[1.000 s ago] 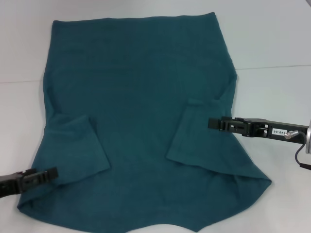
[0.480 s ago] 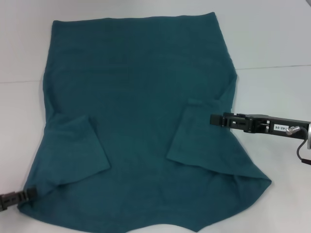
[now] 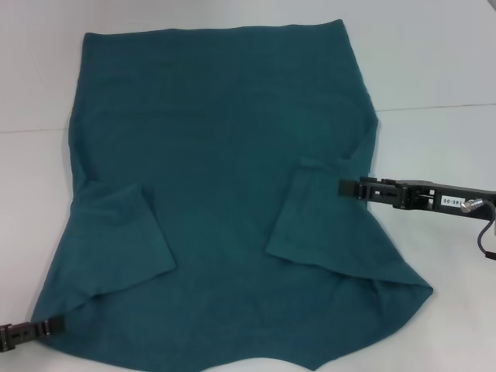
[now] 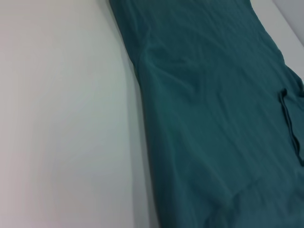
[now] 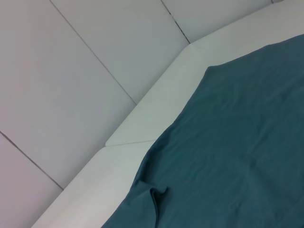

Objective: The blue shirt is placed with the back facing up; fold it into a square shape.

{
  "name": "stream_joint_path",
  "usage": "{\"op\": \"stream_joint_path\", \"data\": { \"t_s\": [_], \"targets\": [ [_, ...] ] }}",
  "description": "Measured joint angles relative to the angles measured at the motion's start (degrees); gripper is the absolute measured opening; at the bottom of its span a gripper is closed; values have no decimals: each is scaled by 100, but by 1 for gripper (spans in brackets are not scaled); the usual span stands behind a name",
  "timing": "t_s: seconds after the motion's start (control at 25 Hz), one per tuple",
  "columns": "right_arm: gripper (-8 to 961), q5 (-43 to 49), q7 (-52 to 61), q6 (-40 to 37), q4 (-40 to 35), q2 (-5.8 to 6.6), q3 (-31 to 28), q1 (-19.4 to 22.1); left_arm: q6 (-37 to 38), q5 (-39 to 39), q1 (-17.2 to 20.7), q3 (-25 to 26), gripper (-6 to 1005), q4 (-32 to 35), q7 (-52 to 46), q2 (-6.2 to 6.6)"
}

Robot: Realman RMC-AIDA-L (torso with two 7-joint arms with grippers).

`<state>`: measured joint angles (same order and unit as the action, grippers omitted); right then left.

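Left gripper (image 3: 48, 328) — drawn back to blue shirt (image 3: 225, 155) corner; right gripper (image 3: 345, 187) slightly withdrawn, finger state unclear; left gripper open — sleeves folded, body fold pending.

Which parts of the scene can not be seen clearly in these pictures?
- Large dark teal-blue short-sleeved shirt: its near edge is cut off by the head view's bottom border.
- Left gripper: mostly outside the head view's corner; absent from its wrist view.
- Right gripper: finger state unclear.

Lab bench (image 3: 434, 62) (plain white)
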<state>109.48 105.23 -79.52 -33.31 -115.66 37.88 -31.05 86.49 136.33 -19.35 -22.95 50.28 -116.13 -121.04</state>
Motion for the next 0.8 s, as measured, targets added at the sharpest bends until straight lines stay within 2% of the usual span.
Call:
{"op": "stream_joint_path", "data": {
  "t_s": [0.8],
  "targets": [
    [822, -7, 51, -19, 0, 19, -10, 29, 306, 150, -234, -47, 921, 5, -98, 81]
  ]
}}
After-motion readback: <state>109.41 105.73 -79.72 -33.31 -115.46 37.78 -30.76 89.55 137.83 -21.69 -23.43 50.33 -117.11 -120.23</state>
